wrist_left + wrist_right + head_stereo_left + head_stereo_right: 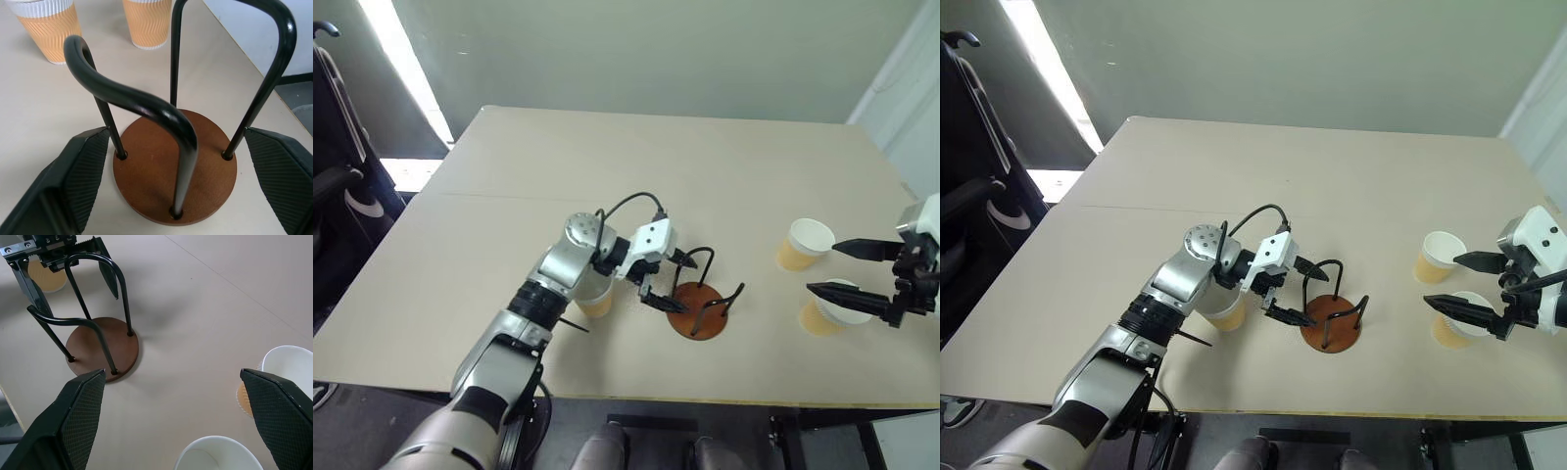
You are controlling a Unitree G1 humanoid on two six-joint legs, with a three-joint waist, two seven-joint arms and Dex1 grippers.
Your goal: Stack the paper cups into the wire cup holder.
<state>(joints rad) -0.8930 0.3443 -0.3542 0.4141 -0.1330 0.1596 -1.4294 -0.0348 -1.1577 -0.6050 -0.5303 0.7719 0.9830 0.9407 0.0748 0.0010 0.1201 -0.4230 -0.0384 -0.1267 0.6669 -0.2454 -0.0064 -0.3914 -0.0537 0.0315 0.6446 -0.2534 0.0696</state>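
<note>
The wire cup holder [700, 313] stands near the table's front middle, its brown disc base [166, 171] bare between black wire loops. My left gripper [668, 281] is open at the holder's left side, one finger [80, 171] on each side of the wires, holding nothing. One paper cup [595, 302] stands upright just behind that wrist, partly hidden by it. Two more paper cups stand to the right, one farther [805, 243] and one nearer [824, 311]. My right gripper [822, 267] is open beside them, its lower finger over the nearer cup's rim [220, 455].
The tan table [607, 176] stretches wide behind the holder, with its front edge close below the holder. A dark chair [337, 147] stands off the table's left side. A white wall panel [911, 88] is at the far right.
</note>
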